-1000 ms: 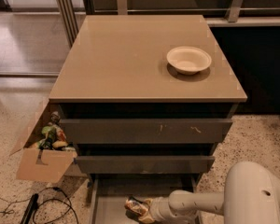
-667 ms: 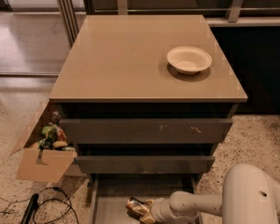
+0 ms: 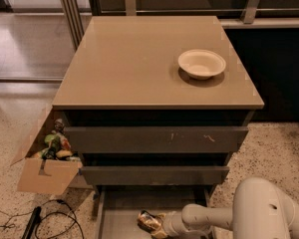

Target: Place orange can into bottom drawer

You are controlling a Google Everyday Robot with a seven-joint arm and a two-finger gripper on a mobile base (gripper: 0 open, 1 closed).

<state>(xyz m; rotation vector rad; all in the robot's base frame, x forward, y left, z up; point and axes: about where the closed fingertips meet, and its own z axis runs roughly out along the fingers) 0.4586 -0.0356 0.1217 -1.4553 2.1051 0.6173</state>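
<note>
The bottom drawer [image 3: 120, 210] is pulled open at the foot of the cabinet, a shallow grey tray. The orange can [image 3: 147, 221] lies on its side low inside it, mottled orange-gold and brown. My gripper [image 3: 157, 224] reaches in from the right at the end of the white arm [image 3: 209, 218] and is at the can's right end, with the can between its fingers.
A cream bowl [image 3: 201, 63] sits on the tan cabinet top [image 3: 139, 63]. Two dark grey drawer fronts [image 3: 154, 139] are above the open drawer. A cardboard box [image 3: 45, 168] of clutter stands at the cabinet's left, with black cables [image 3: 45, 223] on the floor.
The can and gripper have shifted slightly lower in the drawer; otherwise nothing has moved.
</note>
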